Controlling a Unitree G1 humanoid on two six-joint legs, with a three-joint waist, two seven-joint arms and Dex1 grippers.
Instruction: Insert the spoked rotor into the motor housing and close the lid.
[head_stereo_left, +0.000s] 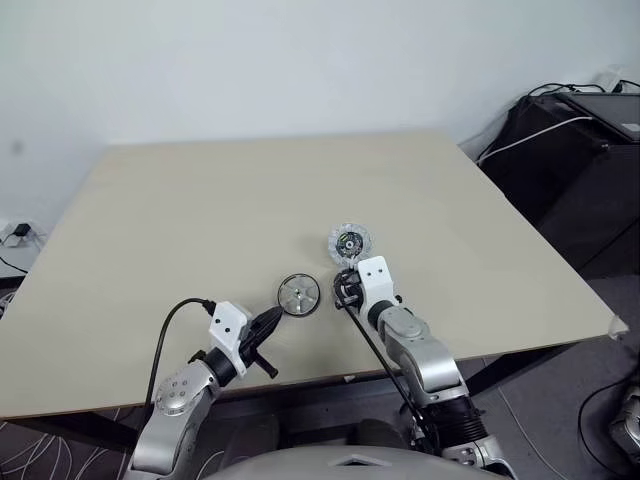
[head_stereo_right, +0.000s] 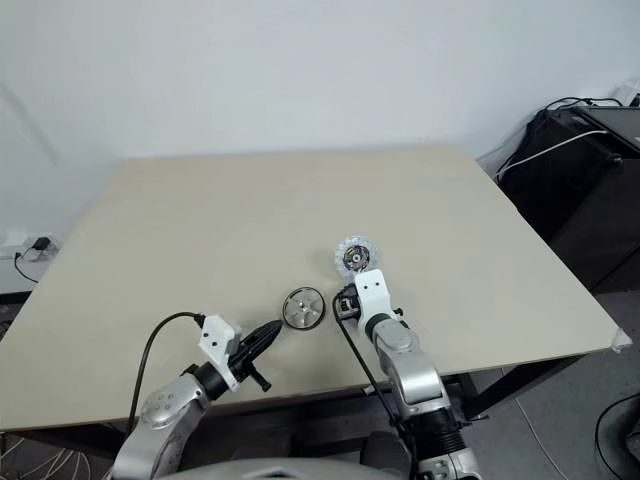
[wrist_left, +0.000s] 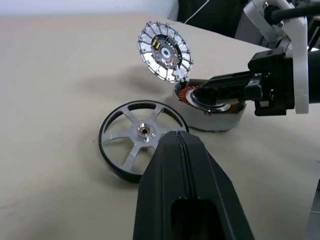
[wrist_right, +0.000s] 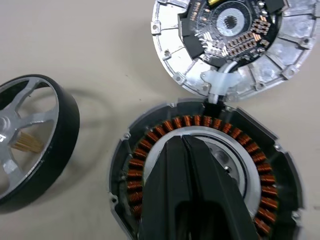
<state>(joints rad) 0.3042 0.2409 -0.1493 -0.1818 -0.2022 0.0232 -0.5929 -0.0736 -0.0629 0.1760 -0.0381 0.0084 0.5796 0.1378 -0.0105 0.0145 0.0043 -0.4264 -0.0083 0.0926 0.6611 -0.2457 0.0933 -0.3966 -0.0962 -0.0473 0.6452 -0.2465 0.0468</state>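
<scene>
While lying flat, spoked rotor (wrist_left: 141, 143) shows silvery spokes.

This looks like a lab or office test room rather than a home. A bare beige surface (head_stereo_left: 200, 230) stands against a plain white wall (head_stereo_left: 300, 60) with nothing decorative on it. To the right sits black electronic equipment (head_stereo_left: 575, 150) with white and black cables (head_stereo_left: 540, 130) trailing over it, and more leads and a plug lie on the floor at the left (head_stereo_left: 15, 235). On the surface lie dismantled motor parts (head_stereo_left: 345, 242), which suits a bench for assembly trials.
</scene>
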